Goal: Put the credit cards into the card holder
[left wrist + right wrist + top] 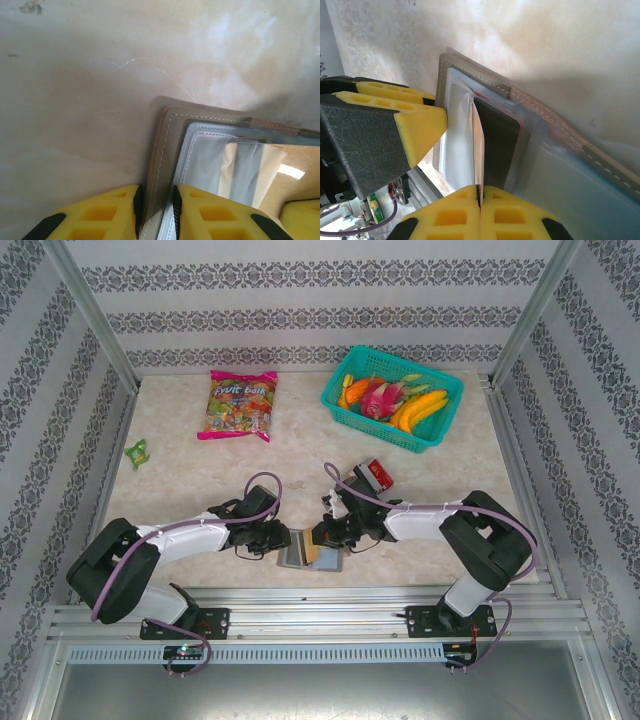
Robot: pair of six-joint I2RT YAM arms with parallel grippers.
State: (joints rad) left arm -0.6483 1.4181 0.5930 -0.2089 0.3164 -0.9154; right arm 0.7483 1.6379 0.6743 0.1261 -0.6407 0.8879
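Card holder [300, 556] lies open on the marble worktop [170, 490] near its front edge, between the two arms. The left hand [155, 202] pinches the holder's tan stitched edge. The right hand [480, 192], fingers pressed together, pinches a tan-orange credit card upright against the holder's pale inner panel.

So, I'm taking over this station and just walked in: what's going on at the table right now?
Both arms meet over the open card holder at the near edge of the table. The left pincer grips the holder's edge. The right pincer is shut on a tan-orange card, whose far end sits in among the holder's inner sleeves. It looks only partly in.
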